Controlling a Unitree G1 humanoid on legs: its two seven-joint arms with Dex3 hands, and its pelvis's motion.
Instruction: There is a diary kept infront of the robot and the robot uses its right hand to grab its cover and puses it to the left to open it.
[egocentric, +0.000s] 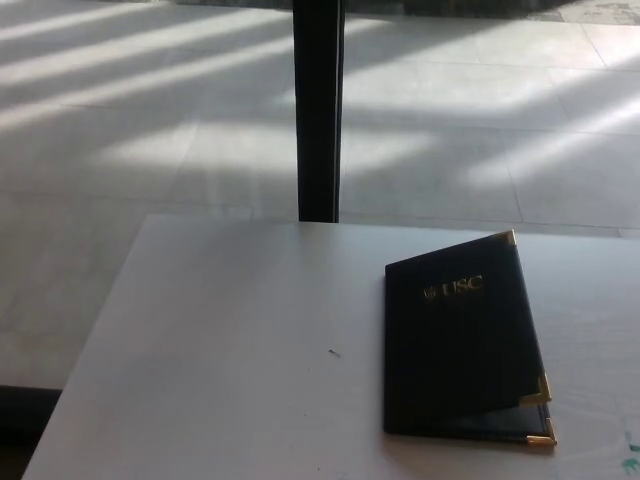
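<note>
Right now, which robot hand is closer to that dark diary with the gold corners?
Neither can be named: no robot hand shows in the head view. The diary lies alone on the white table, toward the robot's right side, its cover slightly raised.

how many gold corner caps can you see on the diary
3. One on the diary cover's far right corner, one on the cover's near right corner, one on the back board's near right corner. Others may be hidden.

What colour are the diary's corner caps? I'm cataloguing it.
Gold, on the black diary; clearest in the head view.
</note>
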